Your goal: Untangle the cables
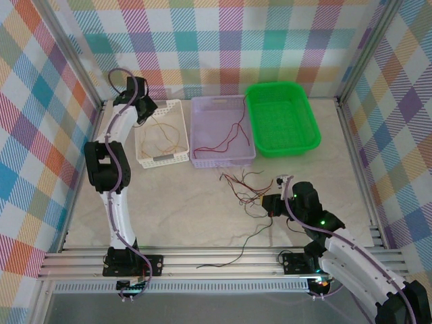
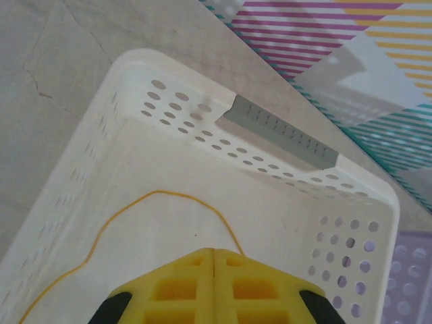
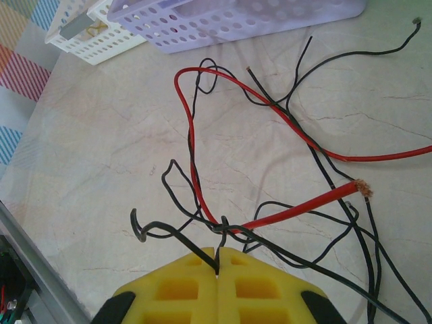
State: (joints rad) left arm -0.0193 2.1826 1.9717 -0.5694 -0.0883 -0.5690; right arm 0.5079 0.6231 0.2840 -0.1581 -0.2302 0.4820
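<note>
The left gripper (image 1: 143,111) hangs over the far left corner of the white perforated plastic basket (image 1: 162,160), which sits at about 10 o'clock on the pale marble-patterned table top (image 1: 175,209). In the left wrist view its yellow fingers (image 2: 175,290) are pressed flat together with no gap. A thin yellow-orange wire (image 2: 177,194) curves across the basket floor and passes behind their tips; whether it is pinched I cannot tell. More yellow-orange strands (image 1: 165,138) lie loose in that basket.

Just beside it, at 12 o'clock, stands a lavender perforated plastic basket (image 1: 223,160) with a thin red wire (image 1: 233,131) inside. A bright green mesh plastic basket (image 1: 290,150) is at 1 o'clock.

The remaining tangle of thin red and black wires (image 1: 244,183) lies on the table in front of the lavender basket. The right gripper (image 1: 270,204) is at the tangle's 4 o'clock edge. In the right wrist view its yellow fingers (image 3: 175,290) are closed on a thin black wire (image 3: 196,248) that runs into the seam between them. A red wire with a bare frayed end (image 3: 304,204) crosses the black loops just beyond. One long black strand (image 1: 233,258) trails toward 6 o'clock, reaching the metal rails.
</note>
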